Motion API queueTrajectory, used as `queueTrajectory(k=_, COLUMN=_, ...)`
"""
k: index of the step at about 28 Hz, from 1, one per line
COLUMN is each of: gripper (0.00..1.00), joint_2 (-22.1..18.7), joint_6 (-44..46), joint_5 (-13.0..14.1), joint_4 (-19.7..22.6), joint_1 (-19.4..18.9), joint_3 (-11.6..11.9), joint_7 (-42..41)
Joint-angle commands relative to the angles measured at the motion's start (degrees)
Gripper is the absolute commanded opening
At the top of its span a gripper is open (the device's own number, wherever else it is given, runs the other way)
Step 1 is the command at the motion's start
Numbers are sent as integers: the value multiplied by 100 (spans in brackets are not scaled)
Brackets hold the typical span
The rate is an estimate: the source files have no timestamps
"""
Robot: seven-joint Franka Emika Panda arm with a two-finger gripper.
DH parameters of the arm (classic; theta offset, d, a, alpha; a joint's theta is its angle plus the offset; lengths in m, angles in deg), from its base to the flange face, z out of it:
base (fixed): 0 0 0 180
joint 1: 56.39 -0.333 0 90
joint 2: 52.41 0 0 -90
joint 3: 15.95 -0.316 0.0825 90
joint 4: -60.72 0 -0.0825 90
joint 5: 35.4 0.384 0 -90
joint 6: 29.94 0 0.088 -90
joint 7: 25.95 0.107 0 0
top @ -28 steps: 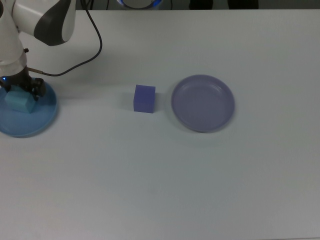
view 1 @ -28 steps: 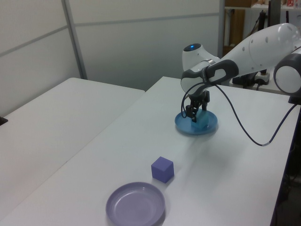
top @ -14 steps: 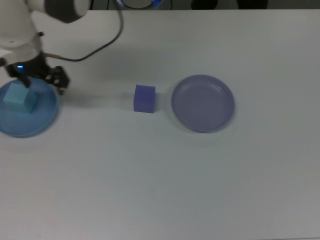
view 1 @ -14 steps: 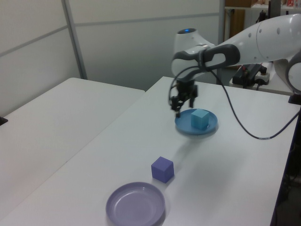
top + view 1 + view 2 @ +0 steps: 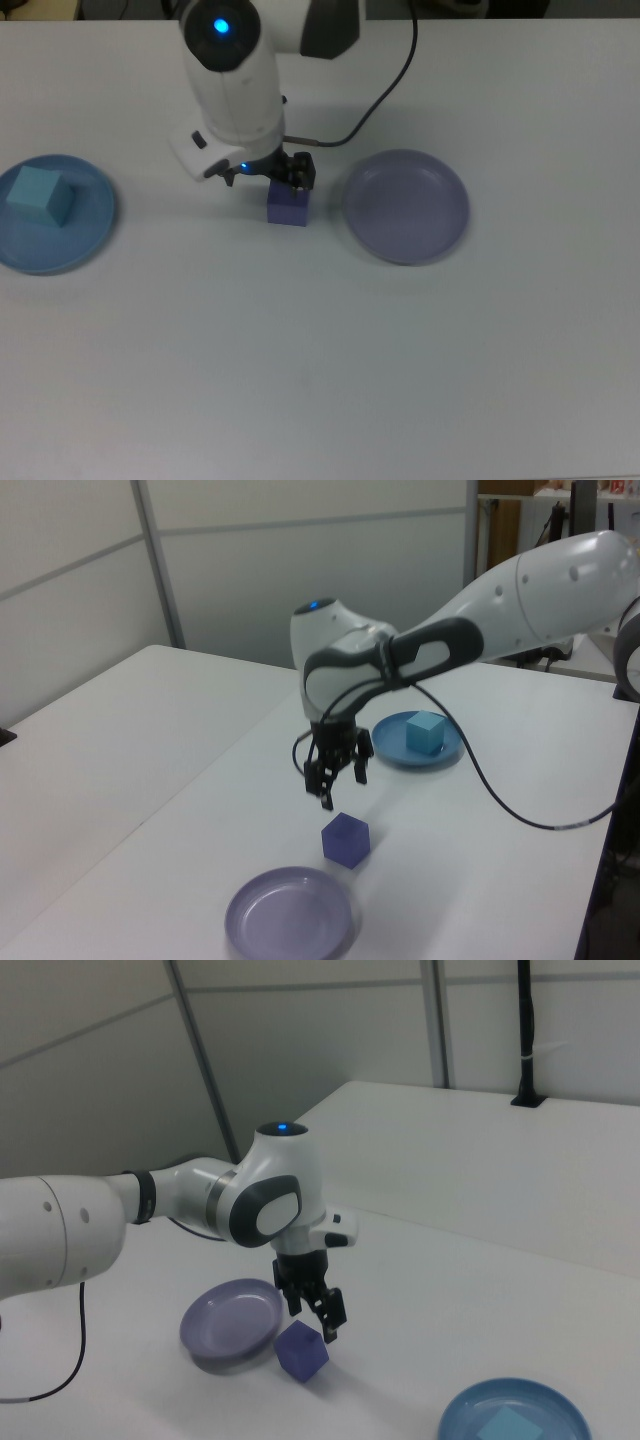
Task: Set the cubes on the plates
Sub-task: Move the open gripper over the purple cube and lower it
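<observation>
1. One cube, the turquoise cube [image 5: 40,196], is already being carried by the blue plate [image 5: 92,232]; the purple cube [image 5: 346,840] is lying on the table [image 5: 320,360], just beside the lavender plate [image 5: 406,206].
2. Nothing is being held by the gripper [image 5: 335,778], which is being hung above the purple cube with its fingers spread apart.
3. If the descent is being made off-centre, the cube is likely being nudged or tipped by one finger.
4. Ample open table is being left around the cube, and every table edge is being kept well apart from it.
</observation>
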Motion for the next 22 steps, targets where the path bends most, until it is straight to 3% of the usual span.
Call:
queueTrajectory(k=1, gripper=100, joint_2=43, joint_6=-113, joint_5=-304, joint_4=289, joint_1=-106, joint_3=-91, joint_7=401)
queueTrajectory(k=11, gripper=100, joint_2=43, joint_6=-403, joint_5=-357, joint_4=624, joint_1=-335, joint_3=-118, joint_7=543)
queueTrajectory(k=22, gripper=100, joint_2=-220, joint_6=-246, joint_5=-366, joint_4=457, joint_1=-63, joint_3=-83, joint_7=516)
